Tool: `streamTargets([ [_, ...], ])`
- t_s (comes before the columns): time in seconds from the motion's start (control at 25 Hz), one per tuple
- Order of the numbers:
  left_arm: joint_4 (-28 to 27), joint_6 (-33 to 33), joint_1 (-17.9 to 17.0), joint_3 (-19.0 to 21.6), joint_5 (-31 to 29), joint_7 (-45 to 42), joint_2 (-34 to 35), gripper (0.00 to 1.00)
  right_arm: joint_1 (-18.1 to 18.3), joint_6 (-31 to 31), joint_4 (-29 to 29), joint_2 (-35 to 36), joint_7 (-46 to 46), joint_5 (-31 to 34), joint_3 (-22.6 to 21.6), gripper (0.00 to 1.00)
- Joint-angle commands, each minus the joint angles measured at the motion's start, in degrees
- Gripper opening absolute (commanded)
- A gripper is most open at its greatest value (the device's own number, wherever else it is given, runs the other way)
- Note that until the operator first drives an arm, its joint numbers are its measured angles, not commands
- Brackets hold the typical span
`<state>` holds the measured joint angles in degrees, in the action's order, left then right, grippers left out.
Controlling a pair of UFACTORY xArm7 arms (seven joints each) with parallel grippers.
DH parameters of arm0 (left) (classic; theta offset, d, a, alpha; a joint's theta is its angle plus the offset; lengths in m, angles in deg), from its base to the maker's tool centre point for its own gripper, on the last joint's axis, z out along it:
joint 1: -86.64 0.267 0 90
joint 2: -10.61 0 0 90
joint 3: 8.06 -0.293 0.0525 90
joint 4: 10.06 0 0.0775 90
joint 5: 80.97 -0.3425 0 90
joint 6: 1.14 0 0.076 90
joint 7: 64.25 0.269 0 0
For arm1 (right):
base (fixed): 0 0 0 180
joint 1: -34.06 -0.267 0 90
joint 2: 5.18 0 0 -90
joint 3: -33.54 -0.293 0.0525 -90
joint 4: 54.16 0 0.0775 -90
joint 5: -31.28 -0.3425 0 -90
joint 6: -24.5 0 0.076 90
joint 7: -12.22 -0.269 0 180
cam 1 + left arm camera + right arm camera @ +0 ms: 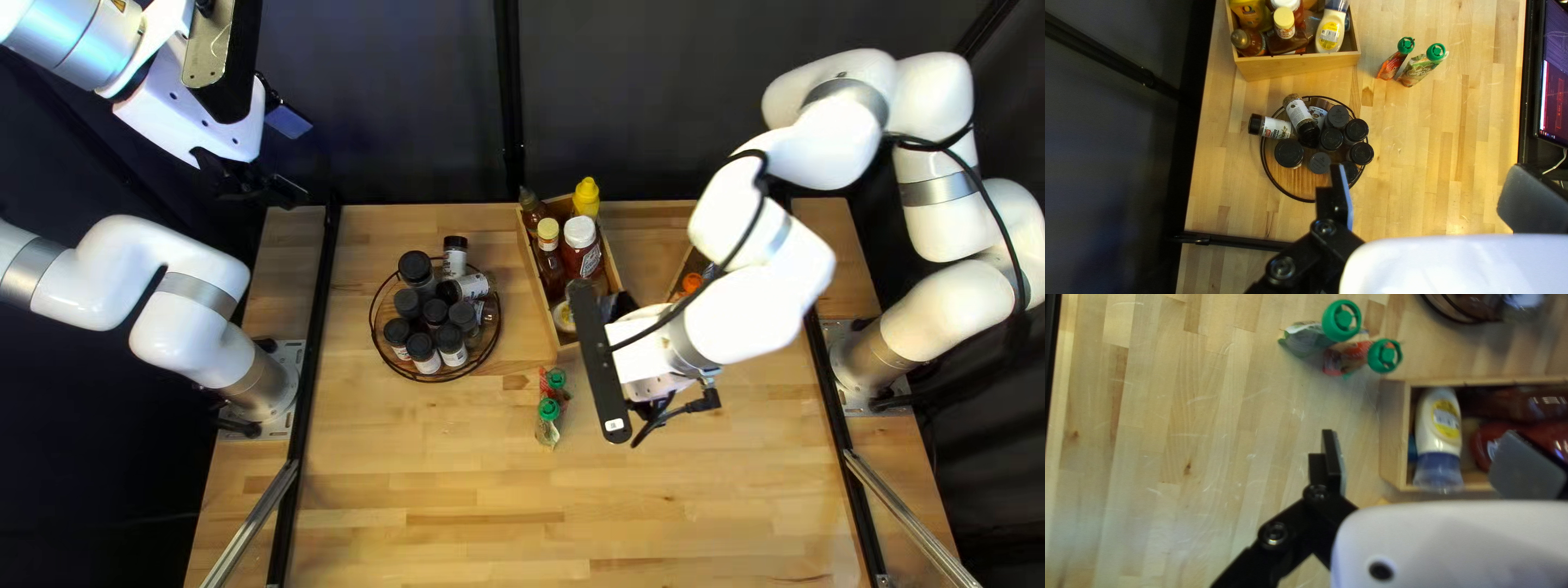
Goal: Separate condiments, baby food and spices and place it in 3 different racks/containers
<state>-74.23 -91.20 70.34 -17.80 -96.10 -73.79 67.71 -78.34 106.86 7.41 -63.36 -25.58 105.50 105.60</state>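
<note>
Currently, my left gripper (290,159) and right gripper (656,390) both have fingers spread wide; two green-capped baby food pouches (1418,71) sit near the wooden condiment box (1290,66).

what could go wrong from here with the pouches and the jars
The two green-capped pouches stand so close together that a gripper reaching for one might knock over the other.

One spice jar pokes out over the rim of the round wire basket, so a bump could tip it onto the table.

If my open right gripper comes down by the wooden box, a finger might catch its wall.
</note>
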Motion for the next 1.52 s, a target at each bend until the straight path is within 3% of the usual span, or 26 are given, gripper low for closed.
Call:
streamTargets([
  [0.04,0.0,0.0,0.0,0.0,0.0,0.0,0.0,1.00,-0.9,-1.9,0.7,-1.7,3.5,2.0,3.0,1.00],
  [0.8,0.0,0.0,0.0,0.0,0.0,0.0,0.0,1.00,-2.8,-7.0,3.1,-6.9,7.2,6.7,12.3,1.00],
  [1.0,0.0,0.0,0.0,0.0,0.0,0.0,0.0,1.00,-3.5,-7.8,3.8,-7.7,7.3,7.3,13.2,0.91],
  [1.08,0.0,0.0,0.0,0.0,0.0,0.0,0.0,1.00,-3.7,-8.2,4.1,-8.1,7.6,7.6,13.7,0.68],
  [1.12,0.0,0.0,0.0,0.0,0.0,0.0,0.0,1.00,-3.7,-8.3,4.1,-8.2,7.6,7.6,13.8,0.48],
  [1.16,0.0,0.0,0.0,0.0,0.0,0.0,0.0,1.00,-3.7,-8.5,4.1,-8.4,7.8,7.7,14.0,0.07],
  [1.32,0.0,0.0,0.0,0.0,0.0,0.0,0.0,1.00,-3.5,-8.6,3.9,-8.5,7.9,7.6,13.8,0.01],
  [1.52,0.0,0.0,0.0,0.0,0.0,0.0,0.0,1.00,-0.4,-6.6,0.7,-6.2,6.6,5.5,9.0,0.00],
])
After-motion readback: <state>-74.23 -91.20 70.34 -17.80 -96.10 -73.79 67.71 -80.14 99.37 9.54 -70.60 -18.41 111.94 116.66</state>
